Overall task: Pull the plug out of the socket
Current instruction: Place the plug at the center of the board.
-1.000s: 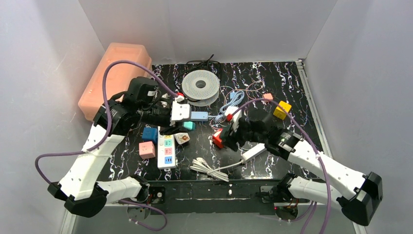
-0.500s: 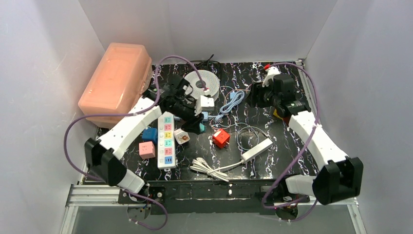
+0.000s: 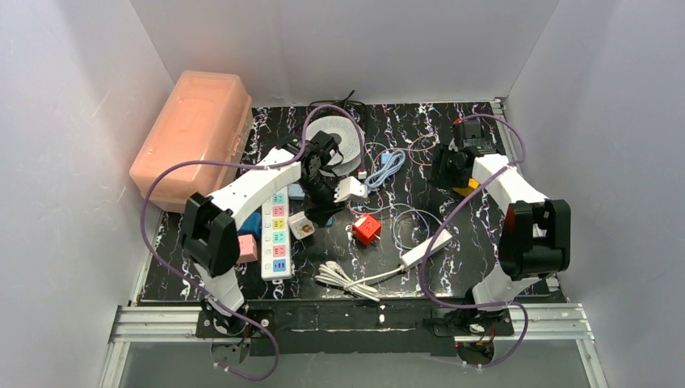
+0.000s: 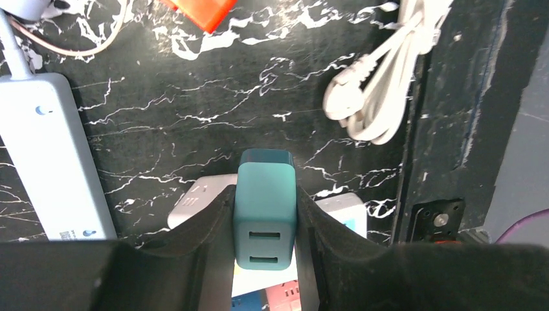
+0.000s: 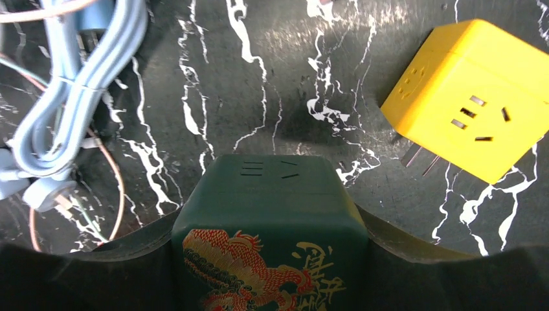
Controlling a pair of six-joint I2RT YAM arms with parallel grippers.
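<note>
In the left wrist view my left gripper [image 4: 264, 217] is shut on a teal USB charger plug [image 4: 265, 184], one black finger on each side of it. A white cube socket [image 4: 197, 197] lies just under it; I cannot tell whether the plug sits in a socket. In the top view the left gripper [image 3: 325, 202] hangs over the mat's middle. My right gripper [image 5: 268, 240] is shut on a dark green cube socket [image 5: 272, 188] with a red and gold dragon print. In the top view it [image 3: 447, 167] is at the back right.
A yellow cube socket [image 5: 476, 110] lies right of the green cube. A light blue cable [image 5: 84, 84], a coloured power strip [image 3: 276, 234], a red cube [image 3: 367, 229], a white strip [image 3: 426, 249], a white cable coil [image 3: 347, 279], a spool [image 3: 333, 139] and a pink box [image 3: 194, 129] surround them.
The left arm swung in from the left and its gripper came down over the teal plug. The right arm left the red cube and moved to the back right by the yellow cube.
</note>
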